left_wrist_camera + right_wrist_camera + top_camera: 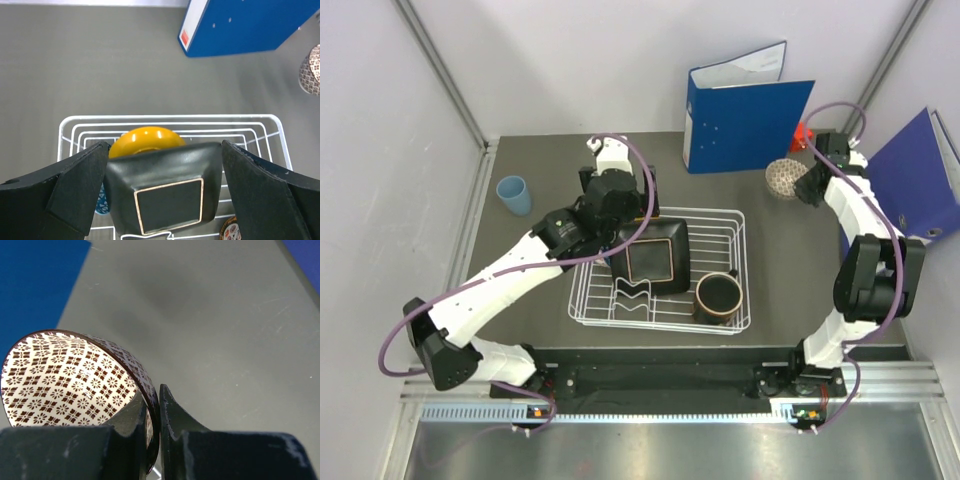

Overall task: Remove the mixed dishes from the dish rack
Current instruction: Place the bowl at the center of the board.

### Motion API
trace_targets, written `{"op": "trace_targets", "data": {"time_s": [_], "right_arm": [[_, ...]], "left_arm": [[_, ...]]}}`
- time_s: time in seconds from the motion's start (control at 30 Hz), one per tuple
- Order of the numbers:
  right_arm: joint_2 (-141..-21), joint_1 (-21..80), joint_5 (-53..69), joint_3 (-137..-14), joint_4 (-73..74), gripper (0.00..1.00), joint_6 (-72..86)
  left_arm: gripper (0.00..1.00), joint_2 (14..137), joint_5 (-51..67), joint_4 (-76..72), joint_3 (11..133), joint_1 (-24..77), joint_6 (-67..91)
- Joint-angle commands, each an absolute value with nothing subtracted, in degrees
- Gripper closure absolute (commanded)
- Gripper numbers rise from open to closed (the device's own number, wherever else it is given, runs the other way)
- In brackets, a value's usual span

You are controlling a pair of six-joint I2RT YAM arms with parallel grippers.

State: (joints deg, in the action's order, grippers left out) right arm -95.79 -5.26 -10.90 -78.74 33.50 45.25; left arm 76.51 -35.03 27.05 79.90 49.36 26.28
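Your left end effector (165,150) hangs over the dish rack (741,262) with its fingers (75,195) spread wide, one on each side of the black square plate (170,200), which leans tilted among the wires. You cannot tell whether the pads actually touch the plate's edges. Just behind the plate, toward the rack's far side, the small yellow round dish (145,140) sits inside the rack. The dark brown mug (718,297) stands upside down in the rack's near right corner. Outside the rack, the light blue cup (513,194) stands upright on the counter (530,150) near its left edge, well apart from the rack. Your right end effector (154,410) is near the counter's far right corner, pressed onto the rim of the small patterned bowl (65,375), one finger inside and one outside, the bowl tipped on its side. It sits between the two blue ring binders (740,110).
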Motion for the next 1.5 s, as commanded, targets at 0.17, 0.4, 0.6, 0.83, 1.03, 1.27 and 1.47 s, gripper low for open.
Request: {"op": "trace_targets", "data": {"time_s": [0.17,0.4,0.6,0.83,1.03,1.27,1.47], "right_arm": [[-102.1,-5.1,-14.7,-82.1,27.3,1.00,45.3],[-107.0,-5.4,-14.8,-82.2,26.1,1.00,45.5],[-109.7,-6.3,-15.6,-82.7,25.8,1.00,46.1],[-112.2,-8.2,-15.5,-82.5,25.6,1.00,45.1],[-112.3,-8.3,-13.5,-82.1,25.5,0.72,44.4],[-109.2,-8.5,-11.3,-80.8,25.4,0.53,44.4],[-98.7,-8.4,-5.8,-79.4,24.3,0.47,46.5]], "left_arm": [[0.01,74.9,-33.0,26.4,77.1,49.0,27.5],[0.01,78.4,-32.2,27.9,77.2,49.0,28.6],[0.01,79.5,-32.3,28.4,76.8,49.0,29.0],[0.01,78.7,-32.9,28.4,75.0,49.0,29.0],[0.01,78.4,-32.5,28.6,74.3,49.0,29.4],[0.01,77.5,-32.2,28.6,73.7,49.0,29.4],[0.01,76.4,-33.3,28.8,73.7,49.0,28.6]]}}
